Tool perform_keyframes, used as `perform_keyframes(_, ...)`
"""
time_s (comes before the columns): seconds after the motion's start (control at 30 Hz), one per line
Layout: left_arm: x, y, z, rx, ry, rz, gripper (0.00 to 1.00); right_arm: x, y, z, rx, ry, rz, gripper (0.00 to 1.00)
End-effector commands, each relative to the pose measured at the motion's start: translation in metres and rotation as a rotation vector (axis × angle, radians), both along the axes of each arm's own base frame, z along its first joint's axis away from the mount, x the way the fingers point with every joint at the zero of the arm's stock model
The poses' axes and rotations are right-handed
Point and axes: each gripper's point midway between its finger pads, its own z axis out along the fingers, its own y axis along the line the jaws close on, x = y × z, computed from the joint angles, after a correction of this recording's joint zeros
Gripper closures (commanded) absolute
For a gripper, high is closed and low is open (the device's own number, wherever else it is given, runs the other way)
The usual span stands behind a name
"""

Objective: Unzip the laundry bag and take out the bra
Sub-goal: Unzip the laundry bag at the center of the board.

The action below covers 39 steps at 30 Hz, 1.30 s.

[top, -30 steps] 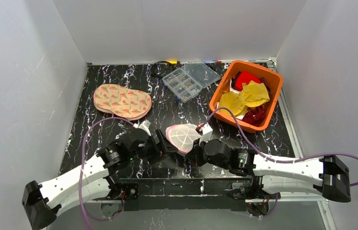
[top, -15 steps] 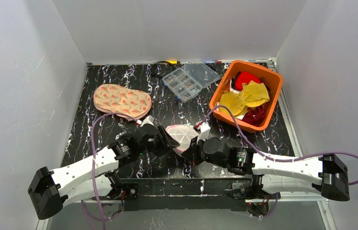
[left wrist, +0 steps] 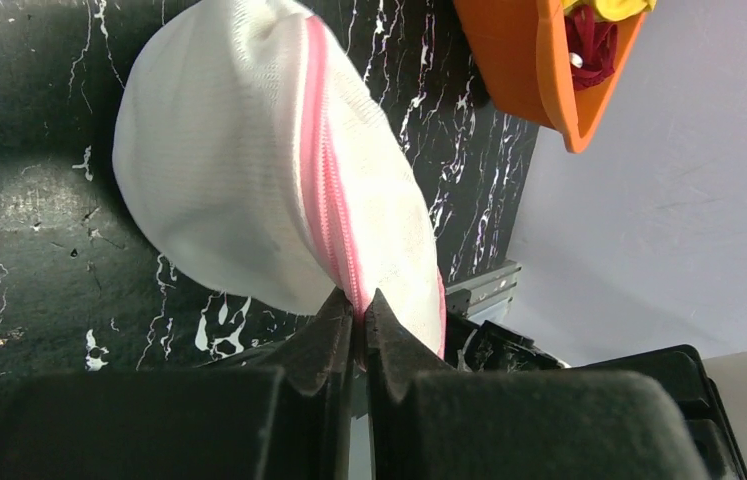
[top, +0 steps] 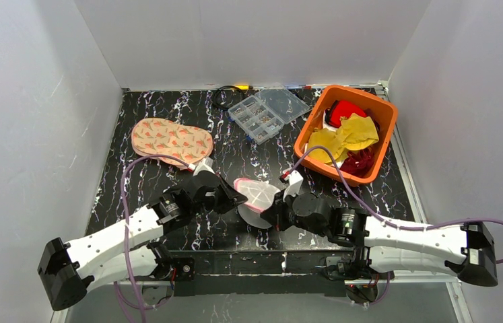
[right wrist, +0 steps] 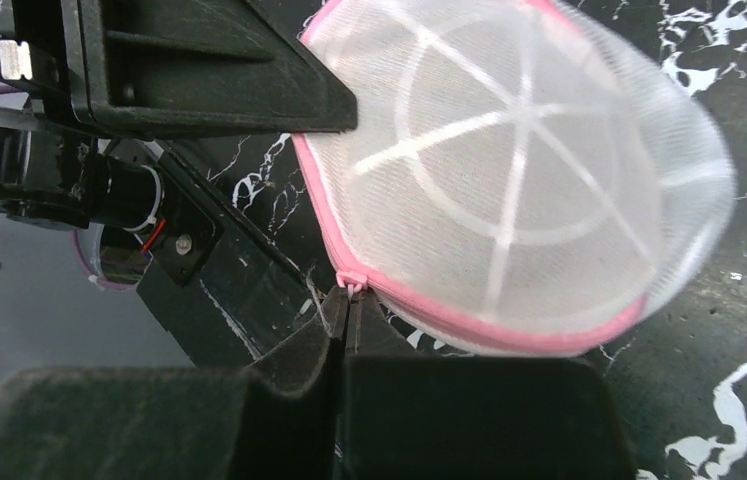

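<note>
Holding the laundry bag at the near middle of the table, I am clamping its zip rim in the left gripper and, with the right gripper clenched on what looks like the zip pull, planning a steady draw along the rim.

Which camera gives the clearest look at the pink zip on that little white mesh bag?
The left wrist view: the pink zip runs lengthwise across the laundry bag, teeth visible. The right wrist view shows it only as a curved rim; the top view, a thin pink edge.
</note>
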Motion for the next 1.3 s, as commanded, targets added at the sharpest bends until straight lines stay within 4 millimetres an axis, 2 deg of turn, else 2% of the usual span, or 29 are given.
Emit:
perform_keyframes(0.0,0.011,0.016,0.006,0.043,-0.042,0.050,1.00,0.008,-0.012,0.026,0.016,-0.039,-0.056,0.99)
perform_keyframes(0.27,0.013,0.024,0.013,0.031,-0.068,0.046,1.00,0.016,-0.037,0.022,-0.031,-0.063,-0.128,0.99)
perform_keyframes(0.4,0.014,0.022,0.016,0.006,-0.071,-0.015,1.00,0.025,-0.058,0.012,-0.087,-0.086,-0.212,0.99)
perform_keyframes(0.47,0.011,0.017,0.018,-0.038,-0.055,-0.089,1.00,0.026,-0.061,0.012,-0.088,-0.097,-0.217,0.99)
perform_keyframes(0.6,0.014,0.008,0.025,-0.113,-0.069,-0.200,1.00,0.022,-0.056,0.023,-0.072,-0.117,-0.167,0.99)
perform_keyframes(0.7,0.024,0.006,0.033,-0.110,-0.091,-0.273,1.00,0.018,-0.048,0.030,-0.067,-0.123,-0.112,0.99)
perform_keyframes(0.83,0.040,0.008,0.025,-0.040,-0.089,-0.306,1.00,0.012,-0.035,0.019,-0.068,-0.094,-0.072,0.99)
perform_keyframes(0.93,0.042,0.004,0.009,-0.063,-0.062,-0.306,1.00,0.007,-0.024,0.004,-0.042,-0.053,-0.048,0.99)
perform_keyframes(0.97,0.040,0.002,0.006,-0.081,-0.053,-0.305,0.95,0.005,-0.020,0.002,-0.027,-0.040,-0.040,0.99)
perform_keyframes(1.0,0.038,0.002,0.005,-0.099,-0.048,-0.303,0.85,0.003,-0.016,0.001,-0.011,-0.029,-0.032,0.99)
perform_keyframes(1.07,0.032,0.004,0.003,-0.114,-0.033,-0.287,0.60,0.001,-0.009,0.001,0.012,-0.016,-0.021,0.99)
perform_keyframes(1.13,0.025,0.011,0.003,-0.107,-0.018,-0.265,0.41,0.000,-0.003,0.002,0.026,-0.011,-0.010,0.99)
perform_keyframes(1.23,0.007,0.027,-0.001,-0.084,0.037,-0.221,0.26,-0.001,0.003,0.006,0.041,-0.008,0.000,0.99)
perform_keyframes(1.27,0.001,0.031,-0.001,-0.080,0.051,-0.211,0.24,-0.001,0.005,0.008,0.046,-0.007,0.003,0.99)
